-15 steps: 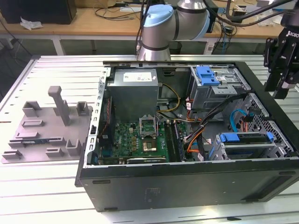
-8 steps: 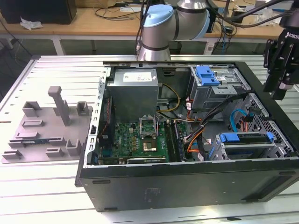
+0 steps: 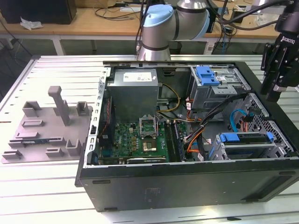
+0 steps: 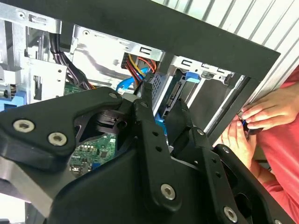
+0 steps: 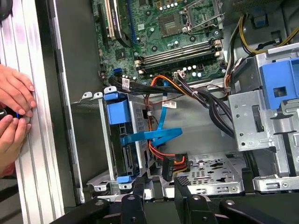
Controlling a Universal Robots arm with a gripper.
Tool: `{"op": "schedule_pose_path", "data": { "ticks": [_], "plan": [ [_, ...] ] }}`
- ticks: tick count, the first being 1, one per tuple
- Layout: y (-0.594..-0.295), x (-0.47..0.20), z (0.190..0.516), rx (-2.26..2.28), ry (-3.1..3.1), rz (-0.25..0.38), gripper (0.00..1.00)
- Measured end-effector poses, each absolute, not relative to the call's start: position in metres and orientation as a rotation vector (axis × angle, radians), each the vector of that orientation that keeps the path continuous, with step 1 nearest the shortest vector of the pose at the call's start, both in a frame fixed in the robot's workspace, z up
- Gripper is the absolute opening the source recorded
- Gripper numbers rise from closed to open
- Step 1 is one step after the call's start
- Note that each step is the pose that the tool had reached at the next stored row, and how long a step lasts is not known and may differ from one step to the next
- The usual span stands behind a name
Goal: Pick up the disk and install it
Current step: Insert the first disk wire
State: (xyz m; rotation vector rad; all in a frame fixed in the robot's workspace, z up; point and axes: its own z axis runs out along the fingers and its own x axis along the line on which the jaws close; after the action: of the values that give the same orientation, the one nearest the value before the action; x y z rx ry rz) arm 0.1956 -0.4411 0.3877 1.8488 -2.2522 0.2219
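One grey fixture [image 3: 46, 126] sits at 9 o'clock; in the case [image 3: 187, 179] the disk [image 3: 252, 138] stands on edge in the drive cage [image 3: 247, 150] at 4 o'clock. End effector [image 3: 272, 93] hovers at 2 o'clock, fingers [image 5: 139, 198] partly closed. I'd square up on its blue frame [image 3: 231, 137], dodging the blue cable [image 3: 237, 116].

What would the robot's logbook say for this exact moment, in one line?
fingers: partly closed | position: above case wall, near disk | disk: in drive bay | person's hands: at table edge
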Motion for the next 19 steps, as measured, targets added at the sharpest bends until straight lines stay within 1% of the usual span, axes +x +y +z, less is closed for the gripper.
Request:
{"op": "schedule_pose_path", "data": {
  "ticks": [12,19],
  "plan": [
    [-0.433,0.199,0.376,1.714,-2.345,0.207,0.39],
    [-0.42,0.199,0.368,1.69,-2.328,0.25,0.39]
  ]
}}
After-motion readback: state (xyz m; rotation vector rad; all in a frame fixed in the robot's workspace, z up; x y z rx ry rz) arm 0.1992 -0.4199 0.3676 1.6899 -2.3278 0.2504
